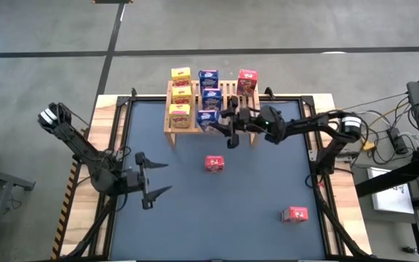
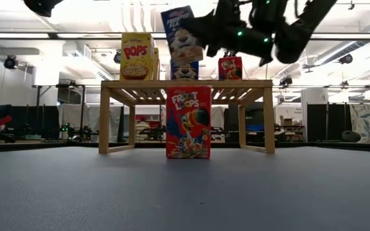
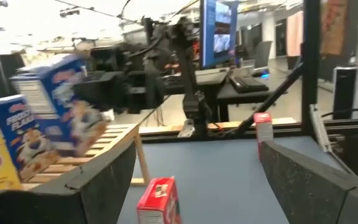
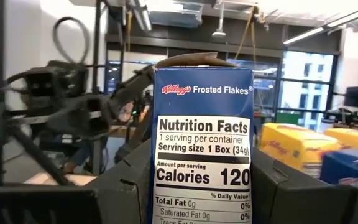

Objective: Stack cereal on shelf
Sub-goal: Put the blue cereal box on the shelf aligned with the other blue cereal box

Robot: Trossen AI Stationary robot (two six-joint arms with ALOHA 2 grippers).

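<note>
The light-wood shelf (image 1: 229, 93) stands at the table's far side. Three yellow boxes (image 1: 181, 93), two blue boxes (image 1: 209, 86) and one red box (image 1: 246, 81) stand on its slats. My right gripper (image 1: 221, 122) is shut on a third blue box (image 2: 180, 32) above the shelf's near edge. It also shows in the left wrist view (image 3: 59, 99). A red box (image 1: 214, 164) stands on the table in front of the shelf, and another red box (image 1: 294, 214) stands near the right front. My left gripper (image 1: 164, 177) is open and empty at the left. My right gripper pinches the blue box between its two fingers (image 4: 122, 180), one on each broad face, with the narrow nutrition panel (image 4: 202, 149) facing the wrist. The fingers come about level from the table's right. The box is lifted clear above the shelf's top and is tilted.
The shelf's top (image 2: 185, 84) has bare slats between the blue and red rows. The standing red box (image 2: 188, 122) is just in front of the shelf. Wooden boards and black rails (image 1: 122, 109) edge the dark mat.
</note>
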